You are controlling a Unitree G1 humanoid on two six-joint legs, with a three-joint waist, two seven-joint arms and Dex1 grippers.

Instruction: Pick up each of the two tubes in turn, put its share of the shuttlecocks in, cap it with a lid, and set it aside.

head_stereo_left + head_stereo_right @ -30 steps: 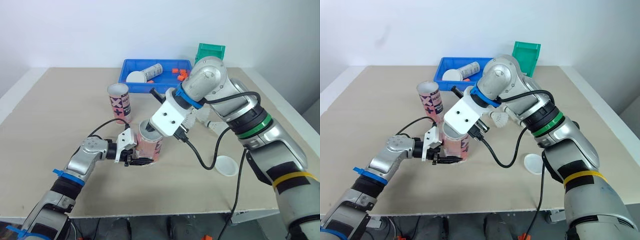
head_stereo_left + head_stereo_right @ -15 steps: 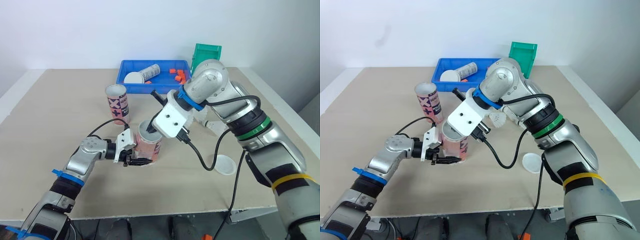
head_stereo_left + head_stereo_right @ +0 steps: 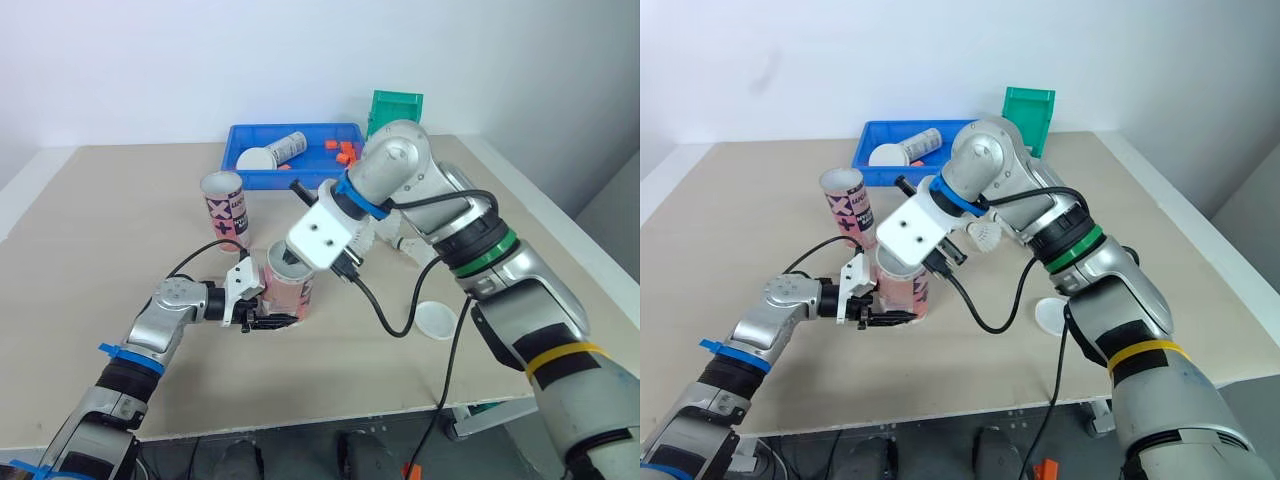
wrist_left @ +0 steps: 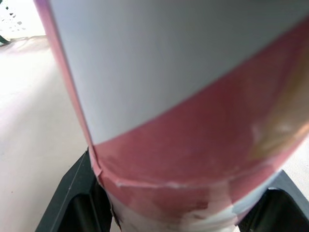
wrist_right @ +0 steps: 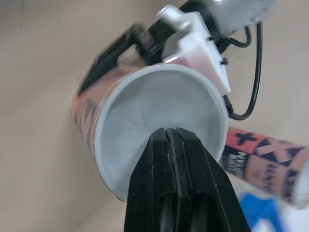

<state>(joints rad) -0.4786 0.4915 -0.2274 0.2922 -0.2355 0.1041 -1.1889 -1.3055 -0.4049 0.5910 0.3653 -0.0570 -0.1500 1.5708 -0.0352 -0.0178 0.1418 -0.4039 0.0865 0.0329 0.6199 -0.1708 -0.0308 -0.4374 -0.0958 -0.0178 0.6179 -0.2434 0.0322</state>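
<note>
Tube (image 3: 286, 296) upright, open end up

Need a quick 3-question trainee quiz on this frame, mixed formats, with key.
1. True or false: the left gripper is clamped on the pink tube near its base.
2. The X-marked tube behind it is: A) upright on the table B) lying on its side C) capped with a lid.
3. Fill in: the right gripper, its fingers over the pink tube's mouth, is ___ (open/shut).
Key: 1 true; 2 A; 3 shut.
</note>
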